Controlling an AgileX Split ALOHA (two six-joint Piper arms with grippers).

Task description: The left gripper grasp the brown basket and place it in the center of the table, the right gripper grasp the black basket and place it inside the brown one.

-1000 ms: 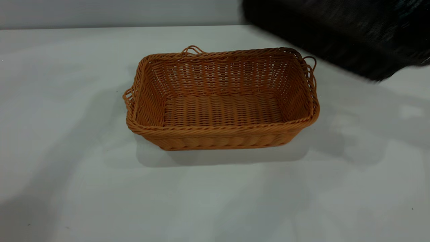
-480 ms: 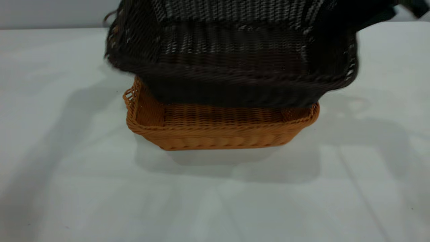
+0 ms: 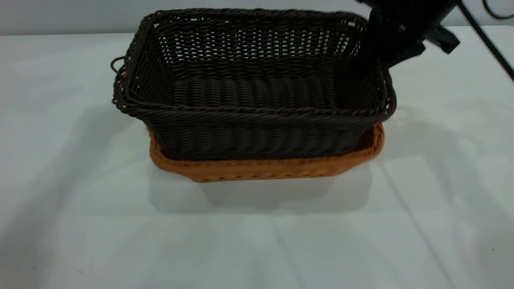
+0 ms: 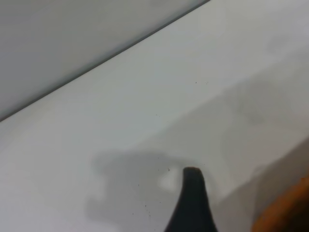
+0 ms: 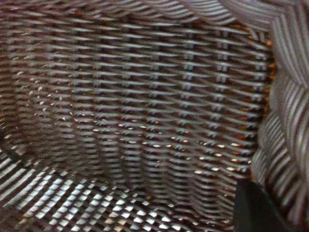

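The black basket (image 3: 257,92) sits inside the brown basket (image 3: 265,168) at the middle of the table (image 3: 80,224). Only the brown basket's front wall and right rim show below it. The black basket's rim stands well above the brown rim and overhangs it on the left. My right gripper (image 3: 375,60) is shut on the black basket's right side wall at the rim. Its wrist view shows the black weave (image 5: 145,106) close up, with one dark finger (image 5: 256,210) inside the wall. My left gripper (image 4: 192,176) is out of the exterior view, over bare table beside an orange edge of the brown basket (image 4: 287,210).
A grey wall (image 3: 60,16) runs behind the table's far edge. A black cable (image 3: 486,38) hangs from the right arm at the upper right. Bare tabletop lies in front of the baskets and on both sides.
The right gripper has carried the black basket in from the upper right, over the brown basket and down into it. The brown basket has stayed in place.
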